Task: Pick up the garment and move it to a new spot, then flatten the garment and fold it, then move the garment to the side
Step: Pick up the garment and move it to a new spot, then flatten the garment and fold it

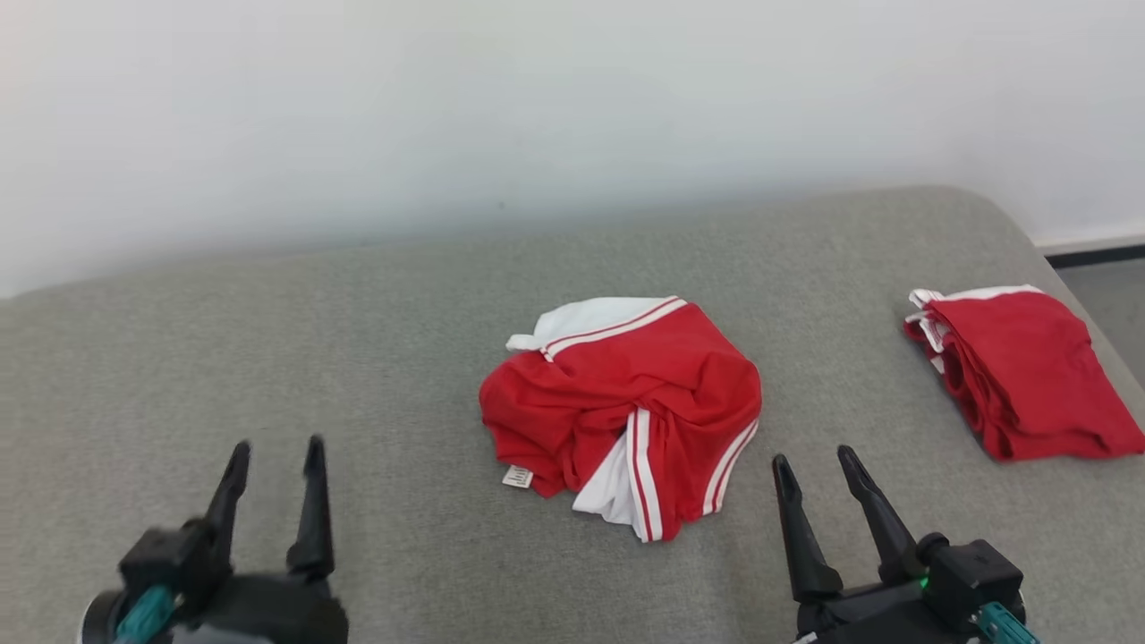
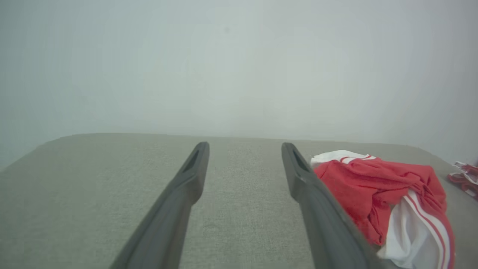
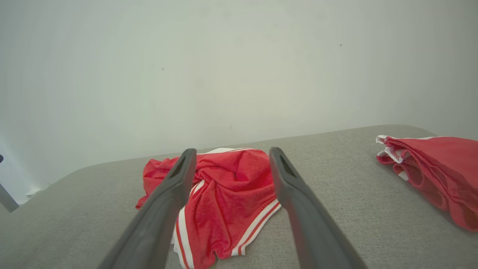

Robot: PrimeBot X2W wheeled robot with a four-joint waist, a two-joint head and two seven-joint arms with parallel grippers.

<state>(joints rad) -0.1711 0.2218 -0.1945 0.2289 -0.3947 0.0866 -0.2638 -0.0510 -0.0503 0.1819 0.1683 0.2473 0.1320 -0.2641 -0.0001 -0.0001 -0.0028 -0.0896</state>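
A crumpled red garment (image 1: 626,411) with white stripes and white panels lies in a heap in the middle of the grey cushion (image 1: 358,340). The left wrist view has the garment (image 2: 377,190) at its right, and in the right wrist view the garment (image 3: 231,186) lies straight ahead between the fingers. My left gripper (image 1: 275,450) hovers open over the cushion to the garment's left, nothing between its fingers. My right gripper (image 1: 816,461) is open too, just off the heap's near right edge. Neither gripper touches the cloth.
A second red garment (image 1: 1020,371), folded, lies at the cushion's right end, also in the right wrist view (image 3: 437,172). A pale wall (image 1: 537,107) rises behind the cushion. The cushion's rounded right edge drops to a dark floor strip (image 1: 1096,255).
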